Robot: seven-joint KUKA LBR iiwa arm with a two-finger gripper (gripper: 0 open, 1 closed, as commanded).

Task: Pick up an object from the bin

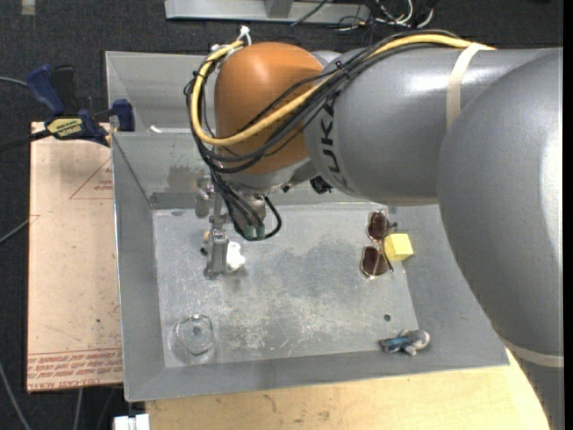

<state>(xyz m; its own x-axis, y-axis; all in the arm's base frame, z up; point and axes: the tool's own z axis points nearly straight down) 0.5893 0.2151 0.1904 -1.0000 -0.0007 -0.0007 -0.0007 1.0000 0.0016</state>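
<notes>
Nearest lie a clear glass cup (pixel 192 336) and a small blue thing (pixel 403 341). Farther in, my claw (pixel 218 260) stands just beside a small white lump (pixel 236 258), left of middle in the bin (pixel 295 294); open or closed, I cannot tell.

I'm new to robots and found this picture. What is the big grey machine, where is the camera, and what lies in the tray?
The big grey shape is a robot arm, reaching in from the right; the orange dome is a cover on its wrist. The camera looks down from above on a grey metal bin. The gripper hangs low at the bin's left, beside a small white piece; whether it holds it I cannot tell. Elsewhere lie sunglasses, a yellow block, a clear little cup and a small blue-grey thing.
</notes>
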